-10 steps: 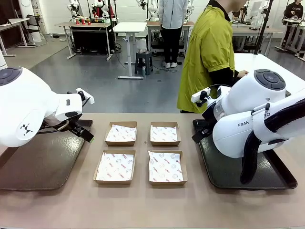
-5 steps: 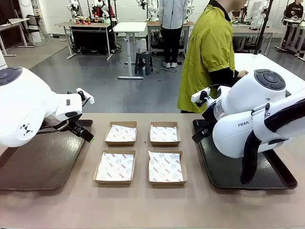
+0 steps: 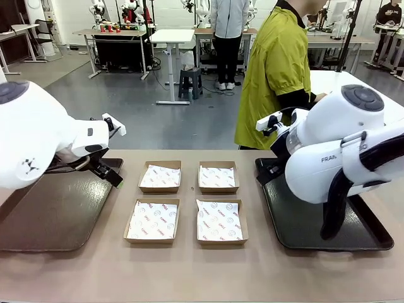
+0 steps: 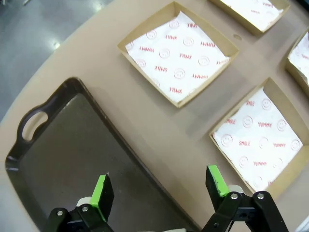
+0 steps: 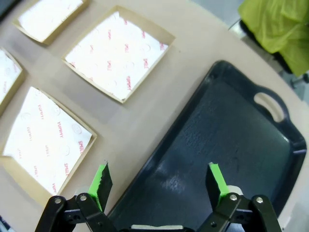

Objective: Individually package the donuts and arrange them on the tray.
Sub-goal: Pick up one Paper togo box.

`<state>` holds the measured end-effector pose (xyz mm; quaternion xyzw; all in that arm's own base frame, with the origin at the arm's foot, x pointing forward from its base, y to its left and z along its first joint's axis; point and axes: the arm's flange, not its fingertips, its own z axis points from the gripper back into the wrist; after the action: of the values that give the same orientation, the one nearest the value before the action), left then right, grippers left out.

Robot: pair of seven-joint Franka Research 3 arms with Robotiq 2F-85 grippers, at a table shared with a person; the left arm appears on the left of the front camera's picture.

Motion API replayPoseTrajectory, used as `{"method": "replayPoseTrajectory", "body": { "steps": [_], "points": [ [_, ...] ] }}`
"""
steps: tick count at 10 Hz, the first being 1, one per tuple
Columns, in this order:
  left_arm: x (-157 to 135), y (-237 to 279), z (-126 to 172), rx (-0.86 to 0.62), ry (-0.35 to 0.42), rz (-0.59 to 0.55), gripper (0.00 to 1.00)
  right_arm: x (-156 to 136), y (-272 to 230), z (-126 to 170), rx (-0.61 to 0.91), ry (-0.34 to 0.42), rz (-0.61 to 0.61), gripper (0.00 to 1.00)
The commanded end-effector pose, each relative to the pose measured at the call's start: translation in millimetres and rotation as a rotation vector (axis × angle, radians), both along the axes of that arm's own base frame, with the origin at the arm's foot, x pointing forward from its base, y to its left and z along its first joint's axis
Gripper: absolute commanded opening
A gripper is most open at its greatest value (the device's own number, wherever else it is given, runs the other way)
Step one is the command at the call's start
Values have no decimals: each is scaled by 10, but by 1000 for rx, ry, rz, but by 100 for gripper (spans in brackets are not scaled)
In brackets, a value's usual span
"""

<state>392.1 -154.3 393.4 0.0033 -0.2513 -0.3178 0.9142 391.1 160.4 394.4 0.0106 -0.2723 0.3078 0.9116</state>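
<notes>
Left hand [image 4: 159,186]: fingers apart, holding nothing, over the inner edge of the left tray [image 4: 63,159].
Right hand [image 5: 159,181]: fingers apart, holding nothing, over the inner edge of the right tray [image 5: 231,125].
Boxes [image 3: 151,240]: four in a square on the surface [image 3: 189,271] between the trays; each arm is nearer its own pair.
Task's thing: the donuts; I cannot tell where they lie.
Writing: red "SMILE" and "YUMMY" on the white paper [image 3: 218,221]; "FRAN" on the right arm [image 3: 328,170].

White rounded left arm [image 3: 38,136] and right arm [image 3: 328,177] are showing grey joint caps [image 3: 358,98], right one carrying black cable [image 3: 333,202] and partial "FRAN" lettering, left hand [image 4: 159,186] and right hand [image 5: 159,181] showing black with green pads [image 4: 102,189], person [image 3: 278,69] wearing yellow-green top over black sleeves.
</notes>
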Motion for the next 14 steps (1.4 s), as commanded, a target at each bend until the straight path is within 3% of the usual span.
{"method": "replayPoseTrajectory", "body": {
  "steps": [1,6,7,8,9,13,14],
  "points": [
    [-880,335,172,66,23,-24,100,-823,-343,233,-33,36,-51,100],
    [-1595,755,156,99,134,-62,100,-1779,-730,385,-111,196,-46,100],
    [-1660,767,116,114,143,-45,100,-1719,-790,354,-86,215,-61,100],
    [-1610,757,73,149,91,-15,100,-918,-406,1032,-96,198,-48,100],
    [-737,390,928,115,148,-40,100,-918,-406,1032,-96,198,-48,100],
    [-770,409,958,123,151,-37,100,-976,-437,1067,-97,208,-50,100],
    [-684,666,975,-267,336,-66,100,-939,-722,1058,214,333,-71,100]
  ]
}}
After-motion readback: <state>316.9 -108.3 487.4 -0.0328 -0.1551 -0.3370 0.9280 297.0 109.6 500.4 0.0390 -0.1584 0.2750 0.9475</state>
